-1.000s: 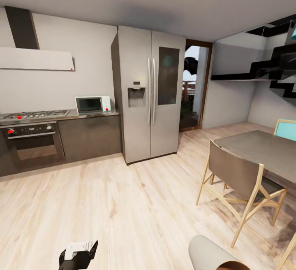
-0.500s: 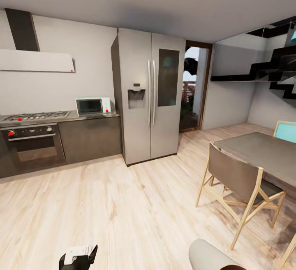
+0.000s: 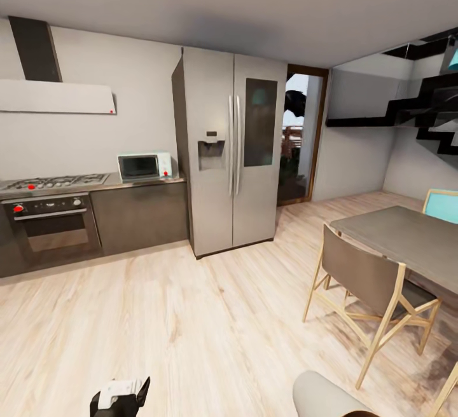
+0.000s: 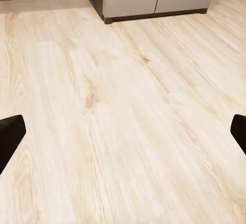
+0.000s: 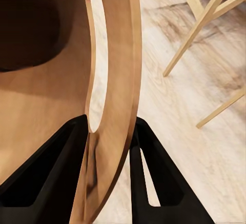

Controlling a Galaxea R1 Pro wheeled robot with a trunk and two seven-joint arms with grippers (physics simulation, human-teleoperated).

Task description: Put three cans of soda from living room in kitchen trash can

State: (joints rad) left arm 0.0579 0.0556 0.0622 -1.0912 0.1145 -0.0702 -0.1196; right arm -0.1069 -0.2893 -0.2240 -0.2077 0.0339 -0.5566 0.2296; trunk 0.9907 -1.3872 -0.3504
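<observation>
Kitchen floor [image 4: 123,106] beyond; tash can [image 5: 115,80] rim pinched between right gripper [image 5: 110,137] fingers.

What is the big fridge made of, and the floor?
The fridge looks like brushed steel: grey, smooth, faintly shiny, with a dark glass-like panel on one door. The floor looks like pale wood planks, with grain lines and seams; it may be laminate.

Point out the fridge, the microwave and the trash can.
fridge [image 3: 232,150], head view, middle of its double doors.
microwave [image 3: 144,166], head view, its dark door window.
trash can [image 3: 321,395], head view, pale outer wall; the right pincer [image 5: 110,147] pinches its rim.
</observation>
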